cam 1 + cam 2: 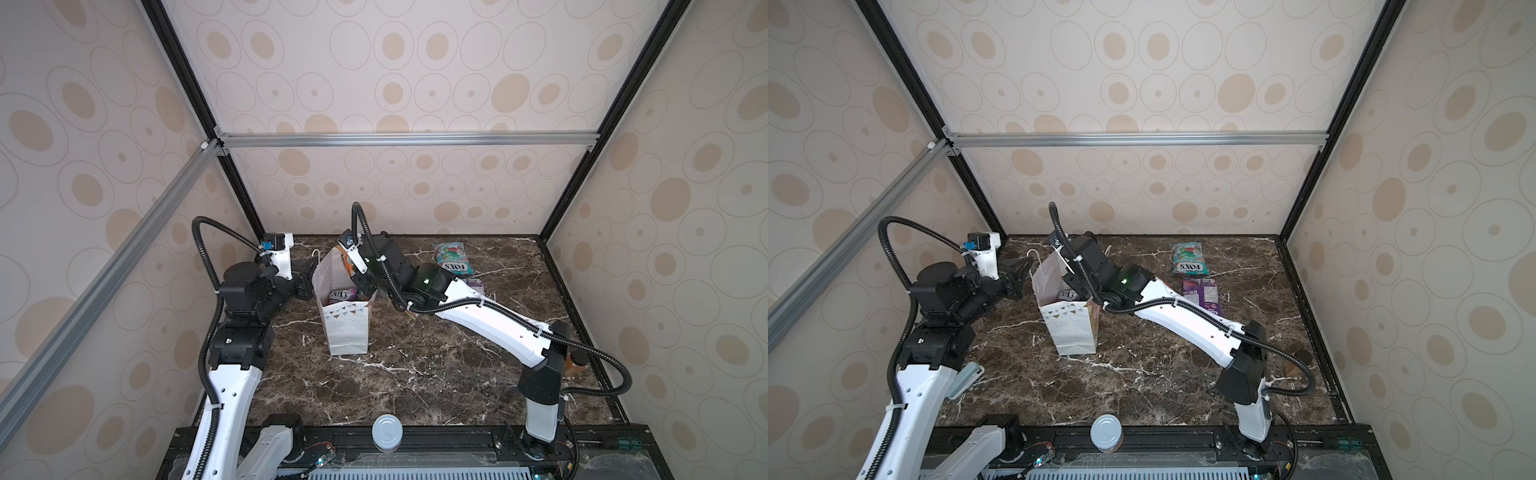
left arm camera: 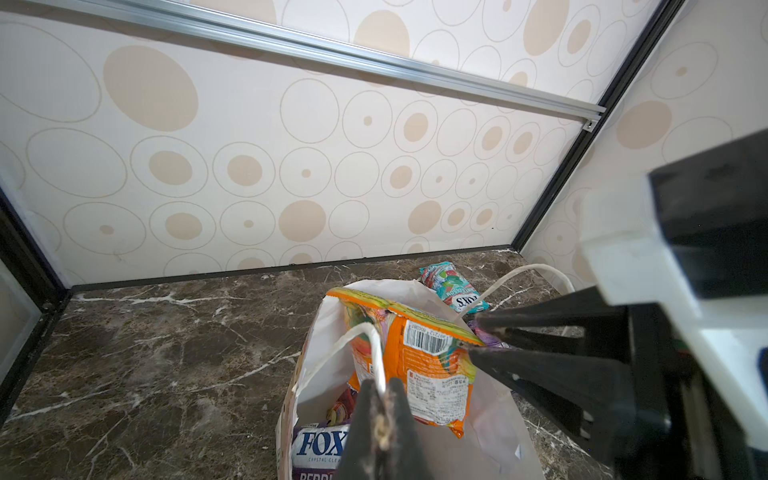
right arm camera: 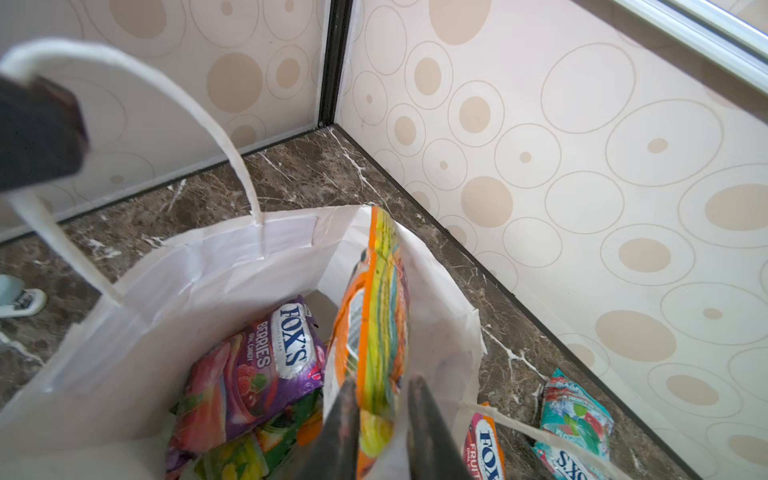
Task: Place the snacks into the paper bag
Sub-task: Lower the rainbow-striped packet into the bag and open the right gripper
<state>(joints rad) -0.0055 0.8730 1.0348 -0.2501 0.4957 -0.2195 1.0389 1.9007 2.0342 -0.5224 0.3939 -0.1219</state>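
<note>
The white paper bag (image 1: pixel 347 328) (image 1: pixel 1071 328) stands upright at mid-table. My left gripper (image 2: pixel 380 384) (image 1: pixel 1025 266) is shut on one cord handle (image 2: pixel 361 332) and holds it up. Above the bag's mouth my right gripper (image 3: pixel 382 380) (image 2: pixel 473 338) has its jaws parted, with an orange snack packet (image 3: pixel 378 307) (image 2: pixel 428 374) standing on edge between them, half inside the bag. A purple berries packet (image 3: pixel 257 365) and a green-yellow one lie inside. On the table lie a teal packet (image 1: pixel 452 257) (image 1: pixel 1188 257), a purple packet (image 1: pixel 1202 295) and an orange-magenta packet (image 3: pixel 484 444) beside the bag.
A white round cap (image 1: pixel 387 432) sits at the front edge. A small amber-brown object (image 1: pixel 577 359) lies at the right edge behind my right arm. A pale green item (image 1: pixel 967 378) rests by my left arm. The back wall and left corner stand close behind the bag.
</note>
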